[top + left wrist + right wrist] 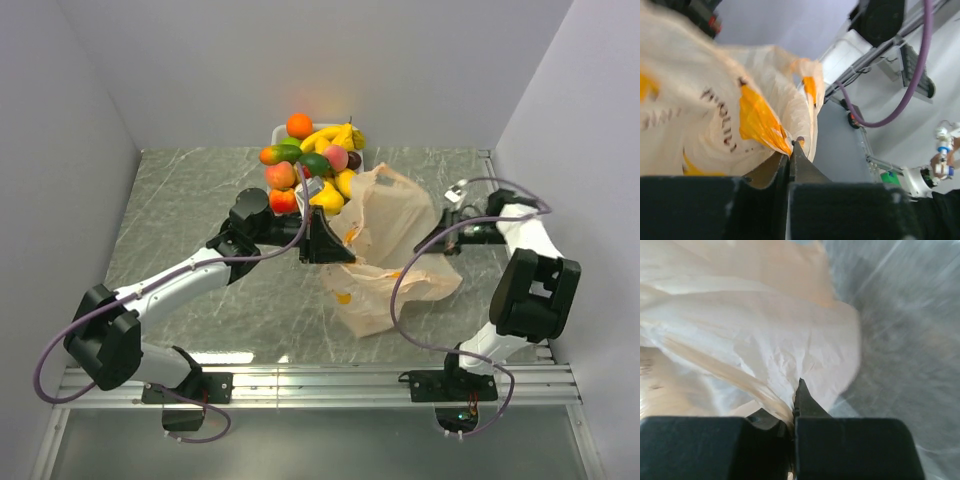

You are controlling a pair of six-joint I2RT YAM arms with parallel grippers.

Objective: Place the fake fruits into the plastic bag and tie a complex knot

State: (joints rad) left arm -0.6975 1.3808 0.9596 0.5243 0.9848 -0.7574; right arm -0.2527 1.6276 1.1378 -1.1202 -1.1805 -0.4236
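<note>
Left arm (185, 275) reaches forward and right, left gripper (340, 250) pinched tight on the bag (395, 225). Right arm (527, 235) bends back toward the left, right gripper (425, 243) clamped on the bag too.

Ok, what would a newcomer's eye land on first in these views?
The bright heap of fake fruits at the far middle of the table stands out first. Next is the crumpled peach plastic bag in front of the heap, just right of centre. The left gripper is pinched shut on its left edge and the right gripper on its right side.
</note>
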